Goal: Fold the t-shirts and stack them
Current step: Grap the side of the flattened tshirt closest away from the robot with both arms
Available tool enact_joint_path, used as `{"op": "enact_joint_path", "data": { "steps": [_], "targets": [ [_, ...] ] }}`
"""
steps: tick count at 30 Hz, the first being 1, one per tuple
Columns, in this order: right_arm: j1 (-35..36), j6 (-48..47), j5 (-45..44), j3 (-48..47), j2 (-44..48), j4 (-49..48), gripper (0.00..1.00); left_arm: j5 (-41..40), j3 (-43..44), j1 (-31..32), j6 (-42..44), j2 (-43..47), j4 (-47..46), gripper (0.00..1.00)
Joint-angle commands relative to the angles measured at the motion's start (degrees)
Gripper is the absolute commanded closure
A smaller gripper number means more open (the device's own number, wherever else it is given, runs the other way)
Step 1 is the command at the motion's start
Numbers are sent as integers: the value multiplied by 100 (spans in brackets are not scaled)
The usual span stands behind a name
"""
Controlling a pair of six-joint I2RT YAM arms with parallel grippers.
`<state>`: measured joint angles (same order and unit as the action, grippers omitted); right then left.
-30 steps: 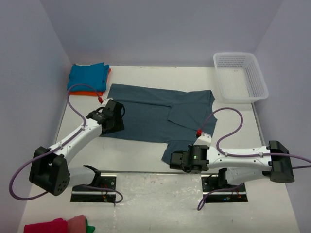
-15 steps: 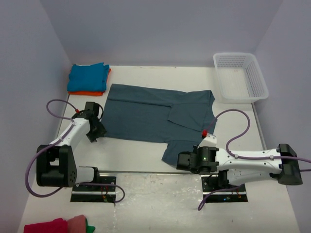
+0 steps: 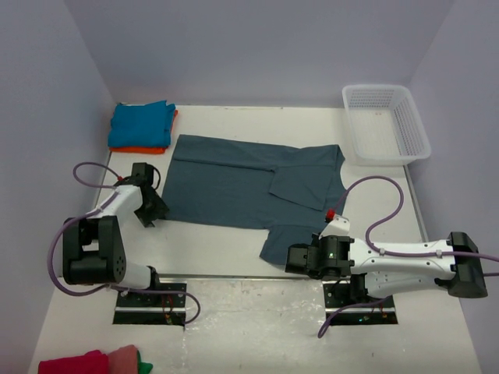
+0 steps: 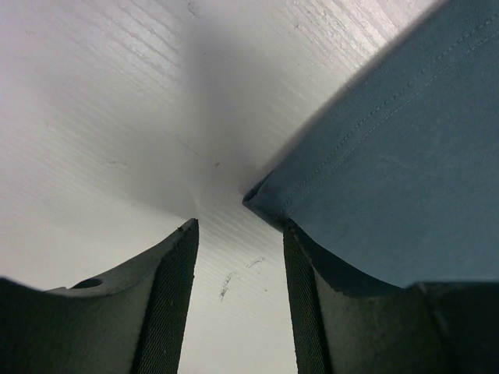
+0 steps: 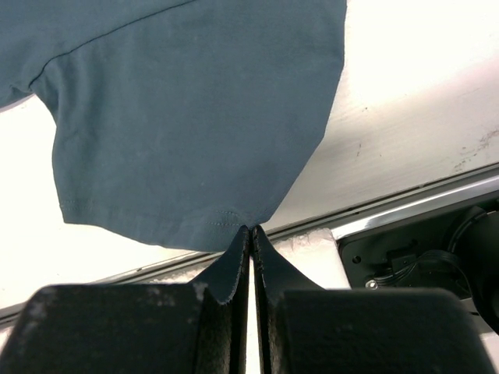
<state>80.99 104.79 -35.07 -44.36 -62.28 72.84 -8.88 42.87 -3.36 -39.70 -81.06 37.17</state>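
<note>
My two arms bracket the dusty slate-blue t-shirt (image 3: pixel 249 183), which lies spread across the middle of the white table (image 3: pixel 234 241) with a lapped flap of cloth showing on its 3 o'clock half. My left gripper (image 4: pixel 239 224) sits low at the shirt's 8 o'clock corner with its jaws parted and nothing between them but bare tabletop. In the left wrist view the pointed corner of the hem lies just ahead of the gap, and the shirt's edge runs under the finger on the 3 o'clock side. My right gripper (image 5: pixel 250 228) is at the shirt's 5 o'clock end, where a tongue of cloth reaches toward the near edge of the table. Its two fingers are pressed flat together and their tips touch the stitched hem. I cannot tell whether any cloth is pinched between them. At 10 o'clock, in the far corner by the wall, the bright turquoise-blue t-shirt (image 3: pixel 140 123) rests folded on top of the orange t-shirt (image 3: pixel 144 149), of which only a thin strip shows along the near and 3 o'clock edges. The white mesh basket (image 3: pixel 425 148) stands at 2 o'clock, close beside the slate-blue shirt. A bundle of red and pink cloth (image 3: pixel 78 364) lies at 7 o'clock, in front of my left base.
</note>
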Motion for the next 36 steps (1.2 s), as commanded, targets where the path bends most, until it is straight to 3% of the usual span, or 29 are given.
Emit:
{"op": "enact_joint_path", "data": {
  "steps": [1,13,23,32,34,36],
  "targets": [
    [-4,173,-299,-64,-21,249,100,124,169,-69,77,-182,-315,51],
    [-31,164,-272,-55,-83,275,100,132,388,-253,182,-411,-439,52],
    [-66,147,-202,76,-47,178,100,97,371,-253,208,-33,-359,54],
    [-83,147,-211,68,5,231,100,221,310,-245,191,-516,-553,56],
    [-83,155,-202,94,23,213,100,212,292,-253,165,-499,-561,58],
    [-92,155,-193,85,23,213,100,168,301,-253,165,-481,-553,66]
  ]
}}
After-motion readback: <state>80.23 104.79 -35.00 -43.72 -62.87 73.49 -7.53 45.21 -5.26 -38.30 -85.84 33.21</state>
